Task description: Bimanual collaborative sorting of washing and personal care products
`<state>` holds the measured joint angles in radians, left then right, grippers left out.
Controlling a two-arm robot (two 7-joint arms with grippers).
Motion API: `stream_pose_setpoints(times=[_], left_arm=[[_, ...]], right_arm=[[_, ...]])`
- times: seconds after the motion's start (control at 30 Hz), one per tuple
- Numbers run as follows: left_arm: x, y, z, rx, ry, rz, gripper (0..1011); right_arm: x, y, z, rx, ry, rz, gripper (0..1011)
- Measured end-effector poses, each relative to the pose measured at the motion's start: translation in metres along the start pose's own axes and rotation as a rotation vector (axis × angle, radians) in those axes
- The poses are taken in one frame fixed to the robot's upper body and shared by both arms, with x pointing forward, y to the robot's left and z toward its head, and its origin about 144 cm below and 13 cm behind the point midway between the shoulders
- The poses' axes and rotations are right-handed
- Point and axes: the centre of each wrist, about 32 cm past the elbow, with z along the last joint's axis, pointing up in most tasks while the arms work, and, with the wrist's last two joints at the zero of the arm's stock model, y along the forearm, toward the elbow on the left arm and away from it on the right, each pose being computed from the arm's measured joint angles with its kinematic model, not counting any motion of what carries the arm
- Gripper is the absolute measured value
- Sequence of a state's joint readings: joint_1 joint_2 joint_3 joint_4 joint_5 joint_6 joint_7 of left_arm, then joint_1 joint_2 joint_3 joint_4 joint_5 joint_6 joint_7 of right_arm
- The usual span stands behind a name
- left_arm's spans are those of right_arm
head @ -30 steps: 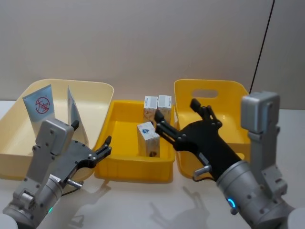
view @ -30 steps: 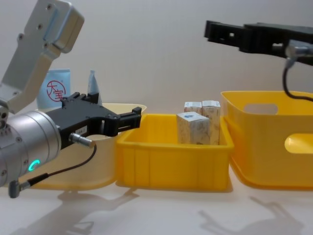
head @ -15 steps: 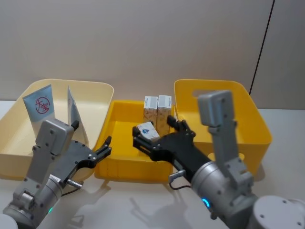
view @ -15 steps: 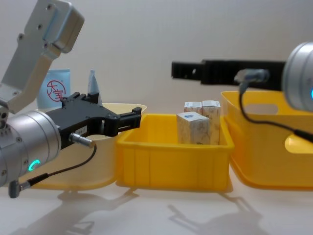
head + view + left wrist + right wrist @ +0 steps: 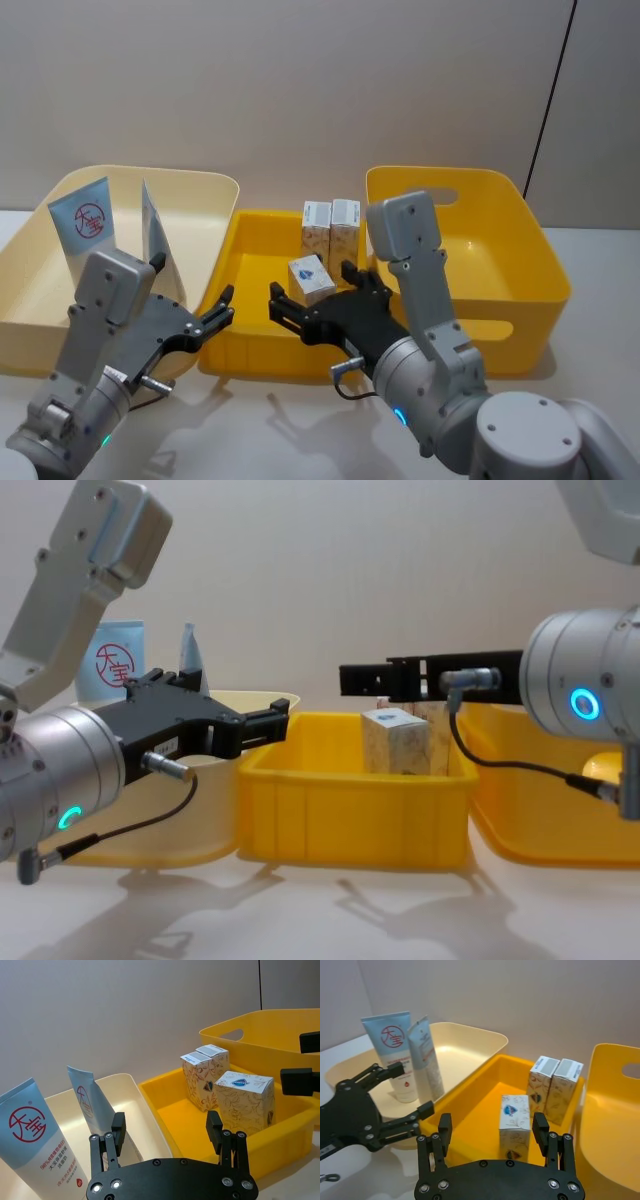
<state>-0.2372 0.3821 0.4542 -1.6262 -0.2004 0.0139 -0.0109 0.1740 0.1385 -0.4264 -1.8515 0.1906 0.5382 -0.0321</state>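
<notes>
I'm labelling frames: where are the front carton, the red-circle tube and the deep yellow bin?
front carton (image 5: 514, 1122): right wrist view, near side.
red-circle tube (image 5: 27, 1125): left wrist view, red logo.
deep yellow bin (image 5: 490, 195): head view, back wall.

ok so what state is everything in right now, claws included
left claw, open, holding nothing, near the cream bin's front corner
right claw, open, holding nothing, over the yellow tray
front carton, upright in the yellow tray, not grasped
back cartons, upright, side by side at the tray's back wall
red-circle tube, standing in the cream bin
second tube, standing beside it
</notes>
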Motion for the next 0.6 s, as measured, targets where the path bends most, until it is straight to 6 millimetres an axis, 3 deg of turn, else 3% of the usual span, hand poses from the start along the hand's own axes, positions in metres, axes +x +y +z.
stream_pose_setpoints(times=[0.6], left_arm=[[0.000, 0.000, 0.000, 0.000, 0.000, 0.000, 1001]], right_arm=[[0.015, 0.002, 0.004, -0.032, 0.019, -0.083, 1001]])
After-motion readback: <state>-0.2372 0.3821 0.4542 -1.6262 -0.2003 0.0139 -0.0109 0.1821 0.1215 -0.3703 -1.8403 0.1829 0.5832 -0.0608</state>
